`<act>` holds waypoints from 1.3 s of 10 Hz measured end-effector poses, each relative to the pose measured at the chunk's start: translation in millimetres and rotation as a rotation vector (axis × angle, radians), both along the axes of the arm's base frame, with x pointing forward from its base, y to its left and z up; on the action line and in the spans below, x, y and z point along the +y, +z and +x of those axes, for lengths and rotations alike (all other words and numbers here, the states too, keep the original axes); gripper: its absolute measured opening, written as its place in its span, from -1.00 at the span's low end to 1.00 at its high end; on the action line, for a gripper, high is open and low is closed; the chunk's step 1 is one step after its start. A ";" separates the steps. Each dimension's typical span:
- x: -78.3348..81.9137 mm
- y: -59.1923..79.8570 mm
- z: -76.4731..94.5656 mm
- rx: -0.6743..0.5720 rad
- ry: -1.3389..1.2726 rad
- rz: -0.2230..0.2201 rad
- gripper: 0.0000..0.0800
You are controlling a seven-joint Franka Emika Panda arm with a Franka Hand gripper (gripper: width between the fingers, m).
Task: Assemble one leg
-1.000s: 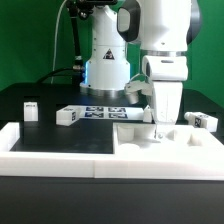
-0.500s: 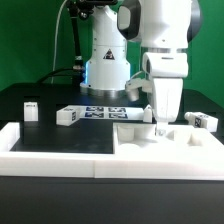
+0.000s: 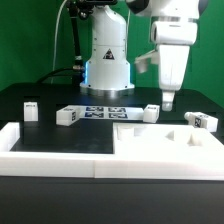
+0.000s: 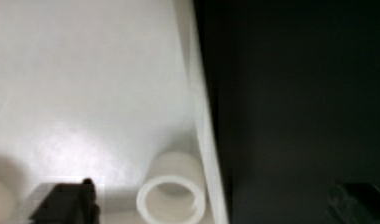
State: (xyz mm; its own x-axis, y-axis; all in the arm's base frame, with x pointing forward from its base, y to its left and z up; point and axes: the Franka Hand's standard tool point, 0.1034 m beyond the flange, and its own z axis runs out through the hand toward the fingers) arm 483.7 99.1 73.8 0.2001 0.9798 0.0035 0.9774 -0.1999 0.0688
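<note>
My gripper (image 3: pixel 168 99) hangs open and empty above the large white panel (image 3: pixel 150 138) at the exterior view's right. In the wrist view the two dark fingertips (image 4: pixel 62 203) stand far apart, with the gripper (image 4: pixel 208 205) over the panel's edge (image 4: pixel 116 90). A white round ring-shaped end (image 4: pixel 169 200) shows between them at that edge; I cannot tell what part it is. One tagged leg (image 3: pixel 150 113) stands just behind the panel, below and left of the gripper. Another leg (image 3: pixel 203 120) lies at the far right.
Two more tagged legs (image 3: pixel 67 116) (image 3: pixel 30 110) lie on the black table at the exterior view's left. The marker board (image 3: pixel 103 112) lies in front of the robot base (image 3: pixel 105 65). White border rails (image 3: pixel 55 145) run along the front.
The gripper has risen from the panel's surface to well above it and shifted a little to the exterior view's right. It holds nothing.
</note>
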 end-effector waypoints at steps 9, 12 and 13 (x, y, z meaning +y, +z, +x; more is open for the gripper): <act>60.0 -9.3 -28.3 0.012 -0.811 0.087 0.62; 99.0 -12.3 -41.7 0.019 -0.995 0.131 0.62; 95.1 -12.2 -40.1 0.018 -0.961 0.125 0.62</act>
State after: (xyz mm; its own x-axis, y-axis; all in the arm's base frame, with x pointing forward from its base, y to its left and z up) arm 443.6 194.2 61.6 0.9163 0.3912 0.0859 0.3942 -0.9188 -0.0203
